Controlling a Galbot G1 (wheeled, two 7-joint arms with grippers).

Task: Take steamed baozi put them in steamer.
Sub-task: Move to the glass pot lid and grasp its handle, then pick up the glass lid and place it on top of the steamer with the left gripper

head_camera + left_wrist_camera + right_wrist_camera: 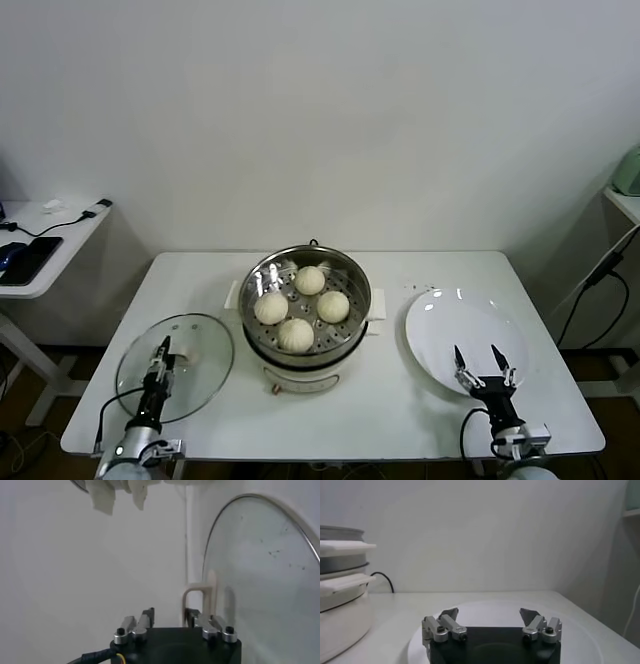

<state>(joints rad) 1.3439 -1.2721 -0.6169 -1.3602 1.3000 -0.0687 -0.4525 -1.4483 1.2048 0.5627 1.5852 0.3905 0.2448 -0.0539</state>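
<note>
Several cream-white steamed baozi lie on the perforated tray inside the steel steamer at the table's middle. My left gripper hovers low over the glass lid on the left. Its jaws are narrowed but a gap shows, with part of the lid's handle between them. The lid's white handle loops around one finger. My right gripper is open and empty over the near edge of the white plate. The steamer also shows in the right wrist view.
The white table carries the lid on the left, the steamer in the middle and the bare plate on the right. A side desk with dark devices stands off to the left. A cable hangs at the right.
</note>
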